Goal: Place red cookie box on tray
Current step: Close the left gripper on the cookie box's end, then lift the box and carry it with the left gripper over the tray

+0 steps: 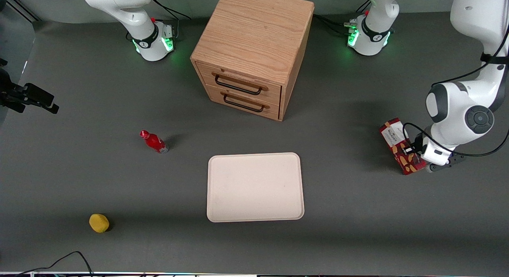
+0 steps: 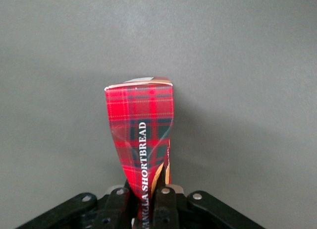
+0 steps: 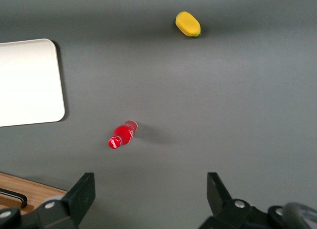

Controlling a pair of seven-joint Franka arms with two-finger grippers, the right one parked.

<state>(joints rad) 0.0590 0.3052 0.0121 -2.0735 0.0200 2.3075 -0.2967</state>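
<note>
Nearest the front camera I log a yellow lemon-like object (image 1: pixel 99 223) lying on the grey table (image 1: pixel 358 229) toward the parked arm's end. Next comes the tray (image 1: pixel 255 187), flat on the table at mid-width, with nothing on it. A small red bottle (image 1: pixel 154 142) sits farther from the camera than the tray, toward the parked arm's end. A wooden two-drawer cabinet (image 1: pixel 254 50) stands farther still, both drawers shut. Toward the working arm's end I see the red cookie box (image 1: pixel 399 149), well apart from the tray, with the gripper (image 1: pixel 413 153) at its nearer end.

Left wrist view: the gripper (image 2: pixel 148 199) is clenched on the red cookie box (image 2: pixel 142 140); both black fingers (image 2: pixel 167 201) press the narrow tartan side, which buckles inward at the grip. I cannot tell whether the box touches the table.

Right wrist view: I confirm the tray (image 3: pixel 27 83), the small red bottle (image 3: pixel 122 135) and the yellow lemon-like object (image 3: pixel 187 24), each apart from the others, and a corner of the cabinet (image 3: pixel 20 192).
</note>
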